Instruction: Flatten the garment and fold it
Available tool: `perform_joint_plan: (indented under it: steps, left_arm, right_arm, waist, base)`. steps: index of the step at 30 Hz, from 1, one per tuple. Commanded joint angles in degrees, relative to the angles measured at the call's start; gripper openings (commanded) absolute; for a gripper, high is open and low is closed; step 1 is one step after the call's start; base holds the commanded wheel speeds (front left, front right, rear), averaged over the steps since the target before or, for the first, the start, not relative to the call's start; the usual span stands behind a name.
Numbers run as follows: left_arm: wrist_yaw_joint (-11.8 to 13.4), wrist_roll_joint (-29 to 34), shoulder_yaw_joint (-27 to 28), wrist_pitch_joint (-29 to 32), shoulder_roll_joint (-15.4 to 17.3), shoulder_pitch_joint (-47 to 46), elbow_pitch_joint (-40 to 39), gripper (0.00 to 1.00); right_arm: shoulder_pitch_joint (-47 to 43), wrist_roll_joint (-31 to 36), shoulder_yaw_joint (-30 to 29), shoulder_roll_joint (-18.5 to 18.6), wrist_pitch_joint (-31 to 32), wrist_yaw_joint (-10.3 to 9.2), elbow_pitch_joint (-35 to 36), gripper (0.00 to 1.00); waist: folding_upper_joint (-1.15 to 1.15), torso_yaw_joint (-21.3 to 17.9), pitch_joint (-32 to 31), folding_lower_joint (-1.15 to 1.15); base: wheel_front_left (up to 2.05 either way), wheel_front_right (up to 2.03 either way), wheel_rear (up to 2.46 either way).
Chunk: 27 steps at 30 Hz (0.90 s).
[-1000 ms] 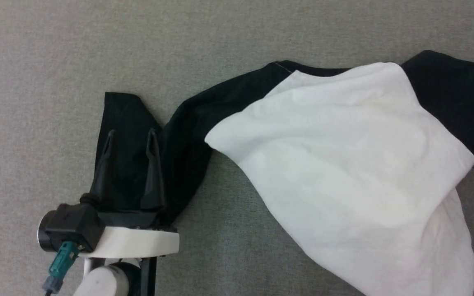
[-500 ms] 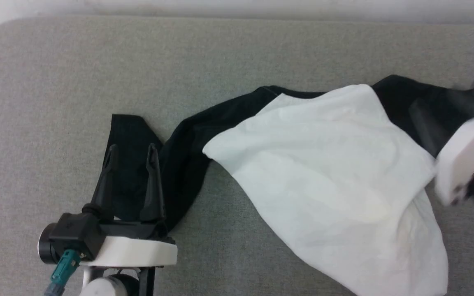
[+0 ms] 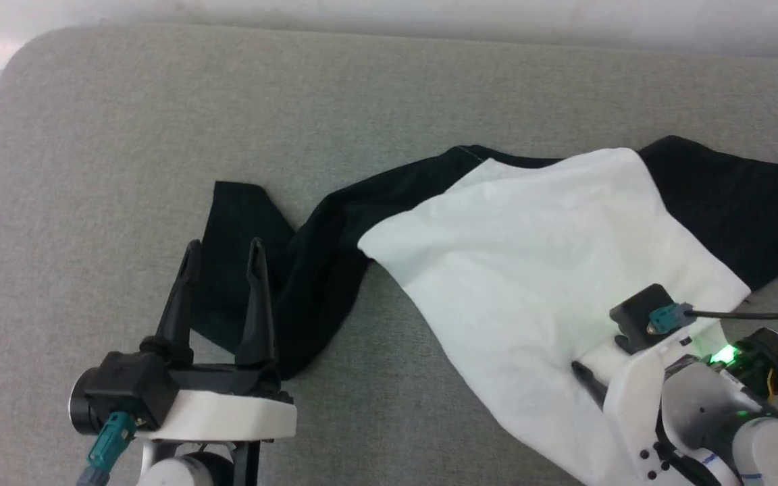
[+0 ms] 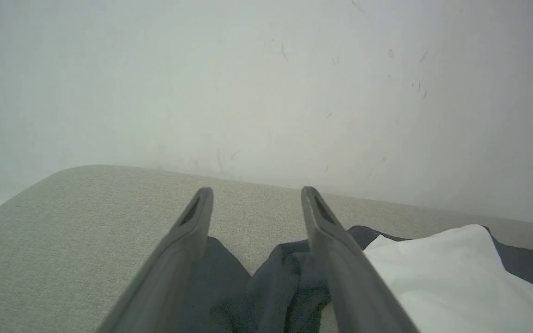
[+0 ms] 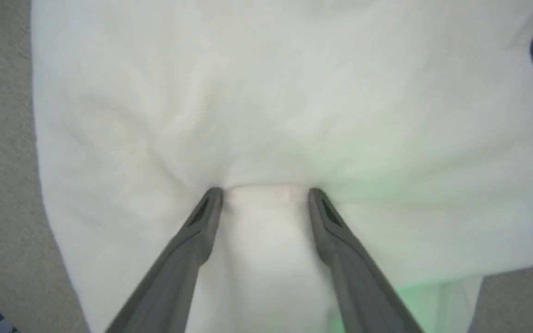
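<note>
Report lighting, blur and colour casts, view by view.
Head view: even, sharp; a green light glows at lower right. Right wrist view: soft focus, green tint on the garment lower right. Left wrist view: flat light, the left gripper slightly blurred.

soft even light, no hard shadows. head view sharp. right wrist view blurry up close, green glow tinting the garment (image 5: 275, 106) (lower right). left wrist view hazy, the wall (image 4: 266, 83) washed out.
</note>
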State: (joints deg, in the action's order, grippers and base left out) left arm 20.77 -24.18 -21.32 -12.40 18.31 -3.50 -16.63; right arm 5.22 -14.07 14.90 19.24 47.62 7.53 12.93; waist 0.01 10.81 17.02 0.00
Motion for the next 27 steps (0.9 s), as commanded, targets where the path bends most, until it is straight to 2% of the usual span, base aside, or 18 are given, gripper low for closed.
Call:
perform_joint_plan:
  steps: [1,3,4,5,10,13,21,24,26,27]
  left_arm:
    - [0.1,-0.1,0.0,-0.4,-0.1,0.4,0.1,1.00]
    - [0.1,-0.1,0.1,-0.5,-0.2,0.1,0.2,1.00]
    - [0.1,-0.1,0.1,-0.5,-0.3,0.0,0.4,1.00]
    - [0.1,-0.1,0.1,-0.5,-0.3,-0.2,0.5,1.00]
    - [0.2,-0.3,0.3,-0.7,-0.4,-0.1,1.2,1.00]
    - [0.2,-0.5,0.4,-0.8,-0.5,0.0,1.5,1.00]
    - [0.3,-0.8,0.3,-0.9,-0.3,0.7,1.5,1.00]
    - [0.2,-0.9,0.1,-0.8,-0.2,0.7,1.3,1.00]
    - [0.2,-1.0,0.3,-0.7,0.0,0.8,1.2,1.00]
    - [0.3,-1.0,0.3,-0.7,0.1,0.9,1.3,1.00]
  right_arm:
    - [0.3,0.7,0.3,-0.3,-0.5,-0.04,-1.5,1.00]
    - [1.3,1.8,0.7,-0.4,-0.5,-0.04,-3.2,0.36]
    - [2.0,1.9,0.9,-0.5,-0.6,-0.04,-3.5,0.10]
    - [2.6,1.6,0.8,-0.9,-0.7,-0.04,-3.6,0.00]
    - [4.8,-0.2,1.1,-0.7,0.2,-0.04,-0.4,0.00]
    - [3.7,-3.0,1.4,-0.1,2.9,-0.04,3.3,0.00]
    - [-10.4,-9.9,1.6,2.4,13.5,-0.04,13.0,0.00]
    - [-15.8,-9.6,1.7,3.3,15.1,-0.04,13.4,0.00]
    - [-17.6,-9.4,0.8,1.8,13.5,-0.04,12.8,0.00]
    - [-17.6,-8.5,1.2,1.9,12.5,-0.04,12.6,0.35]
  waist:
    - [-0.01,1.2,1.3,0.00]
    - [-0.01,1.4,1.8,0.00]
    - [-0.01,1.4,1.9,0.00]
    - [-0.01,1.2,1.9,0.00]
    - [-0.01,-0.5,0.5,0.00]
    - [-0.01,-1.8,-0.7,0.00]
    - [-0.01,-3.2,-1.9,0.00]
    - [-0.01,-3.0,-1.7,0.00]
    - [-0.01,-3.0,-1.5,0.00]
    - [-0.01,-2.9,-1.5,0.00]
  base:
    - [0.00,0.00,0.00]
    - [0.00,0.00,0.00]
    - [0.00,0.00,0.00]
    - [0.00,0.00,0.00]
    - [0.00,0.00,0.00]
    - [0.00,0.00,0.00]
    - [0.00,0.00,0.00]
    - [0.00,0.00,0.00]
    - [0.00,0.00,0.00]
    - [0.00,0.00,0.00]
